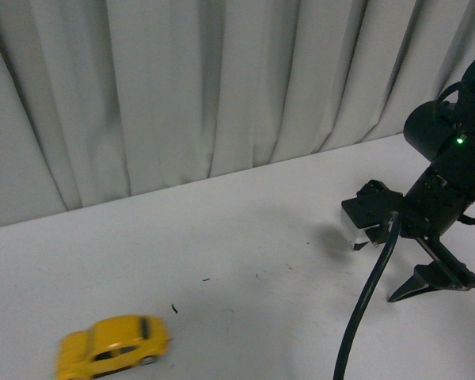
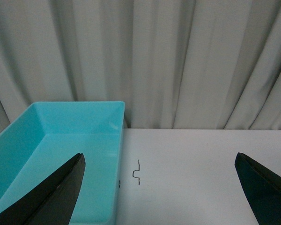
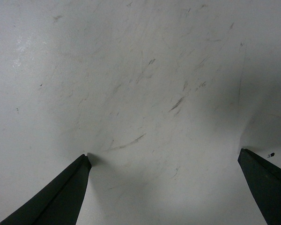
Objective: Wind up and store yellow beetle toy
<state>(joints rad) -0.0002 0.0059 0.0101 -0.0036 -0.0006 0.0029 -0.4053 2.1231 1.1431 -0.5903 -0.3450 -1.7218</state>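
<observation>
The yellow beetle toy [image 1: 112, 347] sits on the white table [image 1: 245, 253] at the near left of the front view, and its outline is blurred. My right gripper [image 1: 429, 286] hangs open over the table's right side, far from the toy. In the right wrist view its two dark fingers [image 3: 61, 197] stand wide apart, and between them the right gripper [image 3: 164, 187] frames only bare scuffed tabletop. My left gripper [image 2: 159, 187] is open too, with nothing between its fingers [image 2: 51, 197]. The toy is out of both wrist views.
A cyan plastic bin [image 2: 61, 140] stands open beside the left gripper, seemingly with nothing in it. A small bent black mark [image 2: 137, 172] lies on the table next to the bin. Grey curtains [image 1: 222, 87] close off the back edge. A black cable [image 1: 364, 309] hangs from the right arm.
</observation>
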